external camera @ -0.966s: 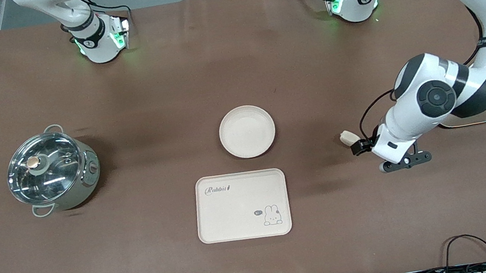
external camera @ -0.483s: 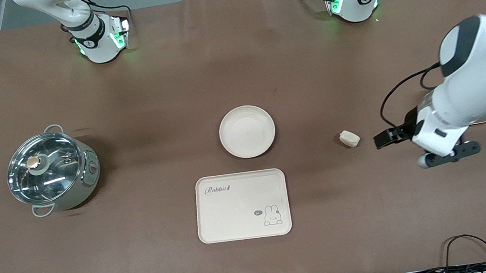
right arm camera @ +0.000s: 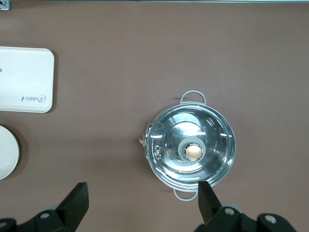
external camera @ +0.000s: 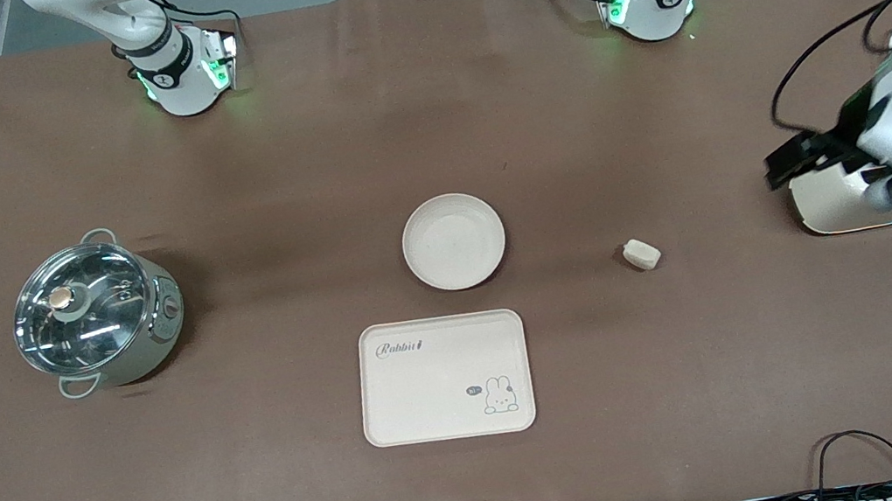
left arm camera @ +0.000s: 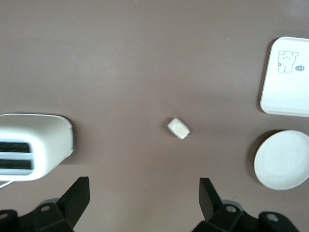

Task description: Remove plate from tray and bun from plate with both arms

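lying on the table: plate point(external camera: 453, 241), bun point(external camera: 641, 254) apart. left gripper point(left arm camera: 143, 205) fingers spread, over toaster point(external camera: 832, 202); right gripper point(right arm camera: 141, 207) spread, near pot point(external camera: 95, 314).

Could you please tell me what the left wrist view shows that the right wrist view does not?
Only the left wrist view shows the bun lying on the bare table, the white toaster and the left gripper, open. Only the right wrist view shows the lidded pot and the right gripper, open, over the table near the pot. Both show the plate, empty, and beside it the rabbit tray, partly cut off in each.
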{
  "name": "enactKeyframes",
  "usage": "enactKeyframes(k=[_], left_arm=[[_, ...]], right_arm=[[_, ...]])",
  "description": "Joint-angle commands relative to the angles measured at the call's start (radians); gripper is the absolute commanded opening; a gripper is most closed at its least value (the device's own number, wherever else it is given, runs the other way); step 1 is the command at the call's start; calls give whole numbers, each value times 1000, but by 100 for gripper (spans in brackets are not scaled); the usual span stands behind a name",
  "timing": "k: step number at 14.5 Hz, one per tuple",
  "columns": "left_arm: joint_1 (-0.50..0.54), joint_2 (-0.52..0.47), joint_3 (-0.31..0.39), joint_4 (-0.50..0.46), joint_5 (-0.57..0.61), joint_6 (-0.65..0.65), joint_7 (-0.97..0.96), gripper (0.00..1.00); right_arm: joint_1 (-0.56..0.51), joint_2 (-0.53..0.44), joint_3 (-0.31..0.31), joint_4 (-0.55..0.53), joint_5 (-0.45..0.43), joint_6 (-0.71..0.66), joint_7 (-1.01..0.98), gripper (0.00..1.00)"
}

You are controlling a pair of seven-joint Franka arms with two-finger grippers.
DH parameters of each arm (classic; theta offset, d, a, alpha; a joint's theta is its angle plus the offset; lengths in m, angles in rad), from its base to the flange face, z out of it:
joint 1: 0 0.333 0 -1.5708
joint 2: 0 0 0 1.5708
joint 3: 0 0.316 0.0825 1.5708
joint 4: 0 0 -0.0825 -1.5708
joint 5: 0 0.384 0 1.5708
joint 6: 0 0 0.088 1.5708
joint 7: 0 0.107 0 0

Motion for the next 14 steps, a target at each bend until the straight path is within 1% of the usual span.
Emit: enactKeyframes(k=[1,3,5,7,8,9,11,14], left_arm=[[-114,-107,158,-83,-30,-14,92,100],[-203,-164,273,-140,-54,-2,124,100],[-261,-208,340,-203,-53,39,159,100],[-264,-257,348,-278,-50,110,199,100],[-261,-260,346,-287,-48,114,199,100],[-255,-244,345,-274,-48,113,201,100],[-249,-189,345,-193,-45,110,192,100],[-245,-176,348,-155,-40,101,195,100]], right_arm=[[7,-6,-7,4,0,-7,-10,100],[4,-6,-7,4,0,-7,-10,100],[5,-6,-8,4,0,-7,-10,100],[5,-6,-8,12,0,-7,-8,100],[5,-6,-8,17,0,-7,-8,100],[5,-6,-8,17,0,-9,-8,100],[7,-6,-7,17,0,-9,-7,100],[7,-6,-8,17,0,-10,-8,100]])
